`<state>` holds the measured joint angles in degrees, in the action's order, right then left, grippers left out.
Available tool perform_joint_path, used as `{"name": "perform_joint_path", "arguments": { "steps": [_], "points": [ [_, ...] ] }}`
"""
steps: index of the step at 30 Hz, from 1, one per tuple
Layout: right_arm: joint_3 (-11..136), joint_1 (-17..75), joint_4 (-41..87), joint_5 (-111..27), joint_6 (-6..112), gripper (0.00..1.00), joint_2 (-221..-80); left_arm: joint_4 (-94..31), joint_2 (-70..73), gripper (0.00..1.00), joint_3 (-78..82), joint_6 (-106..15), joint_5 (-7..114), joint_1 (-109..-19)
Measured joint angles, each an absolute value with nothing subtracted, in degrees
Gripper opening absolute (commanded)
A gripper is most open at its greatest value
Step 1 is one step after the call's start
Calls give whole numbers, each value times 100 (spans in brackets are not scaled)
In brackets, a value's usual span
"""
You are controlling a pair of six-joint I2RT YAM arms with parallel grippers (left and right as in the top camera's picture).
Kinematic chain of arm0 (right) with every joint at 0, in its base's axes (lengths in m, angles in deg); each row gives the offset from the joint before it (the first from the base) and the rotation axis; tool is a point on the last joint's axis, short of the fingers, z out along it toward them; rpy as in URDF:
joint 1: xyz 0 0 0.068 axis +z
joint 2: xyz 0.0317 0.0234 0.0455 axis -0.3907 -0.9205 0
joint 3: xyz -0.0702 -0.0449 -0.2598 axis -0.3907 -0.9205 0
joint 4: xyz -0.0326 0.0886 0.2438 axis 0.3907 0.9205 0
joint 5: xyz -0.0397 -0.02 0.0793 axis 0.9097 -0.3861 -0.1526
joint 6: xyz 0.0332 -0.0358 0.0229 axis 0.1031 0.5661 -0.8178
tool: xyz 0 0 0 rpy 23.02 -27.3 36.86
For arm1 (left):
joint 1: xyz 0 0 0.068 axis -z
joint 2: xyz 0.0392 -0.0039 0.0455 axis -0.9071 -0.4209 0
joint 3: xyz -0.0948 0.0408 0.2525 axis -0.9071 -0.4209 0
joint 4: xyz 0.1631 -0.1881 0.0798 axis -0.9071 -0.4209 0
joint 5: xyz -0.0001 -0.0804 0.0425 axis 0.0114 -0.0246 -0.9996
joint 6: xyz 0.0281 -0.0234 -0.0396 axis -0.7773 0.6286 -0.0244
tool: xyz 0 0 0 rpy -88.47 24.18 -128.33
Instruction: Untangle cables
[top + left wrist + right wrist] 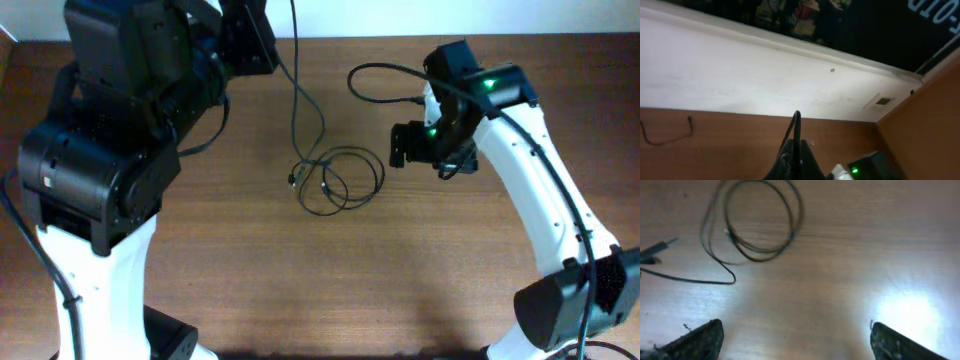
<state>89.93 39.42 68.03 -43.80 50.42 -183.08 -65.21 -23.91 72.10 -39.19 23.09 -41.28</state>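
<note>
surface: brown wood-grain table [420, 270], white wall [740, 75] behind | thin black cables [338, 180] loosely coiled at centre | left gripper [796, 145] pinched shut, 11 o'clock of coil | right gripper [795, 347] spread wide, 3 o'clock of coil

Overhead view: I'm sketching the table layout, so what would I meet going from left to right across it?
left arm → coiled cables → right gripper, open above the table → right arm. The loose strands running up to the far edge overlap these, so they are left out.
</note>
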Motion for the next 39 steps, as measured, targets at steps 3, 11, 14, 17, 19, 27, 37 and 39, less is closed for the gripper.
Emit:
{"name": "perform_joint_path", "arguments": {
  "steps": [3, 11, 14, 17, 19, 27, 37, 39],
  "points": [
    [8569, 4178, 5910, -4636, 5602, 93, -18306, -6519, -2391, 0, 7210, -3539, 2290, -4296],
    [7124, 4790, 3245, -5541, 6194, 93, -18297, -6613, -2391, 0, 7210, -2951, 2711, -5174],
    [6781, 4865, 2629, -5880, 6260, 91, -18297, -6626, -2391, 0, 7210, -2835, 2902, -5382],
    [6676, 4893, 2395, -6367, 6507, 84, -18297, -6655, -2391, 0, 7210, -2774, 3020, -5428],
    [6665, 4926, 2321, -6752, 6834, 84, -18297, -6655, -2391, 0, 7210, -2770, 3068, -5428],
    [6602, 5278, 1689, -7176, 7250, 76, -18297, -6650, -2391, 0, 7210, -2555, 3308, -5428],
    [6468, 5411, 1746, -6347, 6955, 42, -18299, -6652, -2391, 0, 7210, -2494, 3326, -5428],
    [6468, 5411, 1748, -6304, 6953, 42, -18303, -6652, -2391, 0, 7210, -2494, 3326, -5428]
  ]
}}
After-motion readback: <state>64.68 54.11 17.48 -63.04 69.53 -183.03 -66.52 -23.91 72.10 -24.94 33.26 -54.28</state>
